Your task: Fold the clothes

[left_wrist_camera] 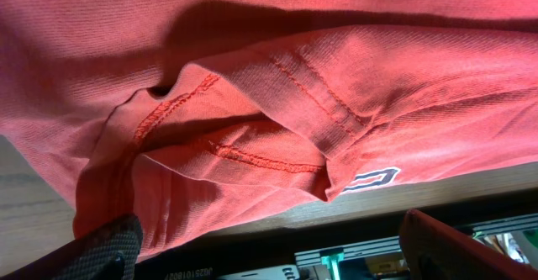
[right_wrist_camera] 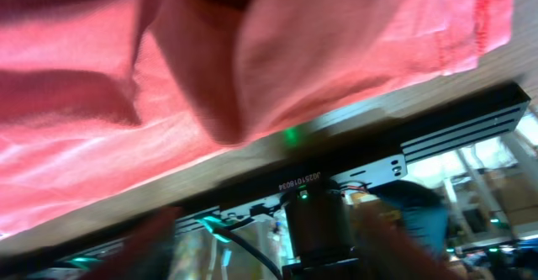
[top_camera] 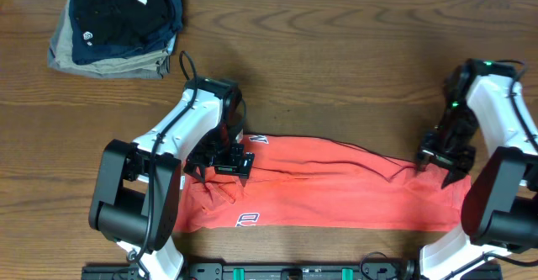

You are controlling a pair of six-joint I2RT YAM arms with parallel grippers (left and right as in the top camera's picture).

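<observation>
The coral-red T-shirt (top_camera: pixel 336 187) lies folded into a long band across the near part of the table, with bits of white lettering (top_camera: pixel 248 219) showing. My left gripper (top_camera: pixel 220 169) hovers over its rumpled left end. In the left wrist view the jaws (left_wrist_camera: pixel 269 234) are wide apart and hold nothing, above seamed folds of the shirt (left_wrist_camera: pixel 294 87). My right gripper (top_camera: pixel 444 164) is at the shirt's right end. The right wrist view is blurred. Its jaws (right_wrist_camera: pixel 269 234) look open and empty over the shirt's edge (right_wrist_camera: pixel 168 78).
A stack of folded navy-black and khaki-grey garments (top_camera: pixel 118 19) sits at the far left corner. The wooden table (top_camera: pixel 336 70) shows behind the shirt. A black rail (top_camera: pixel 294 270) runs along the table's front edge, close to the shirt's near hem.
</observation>
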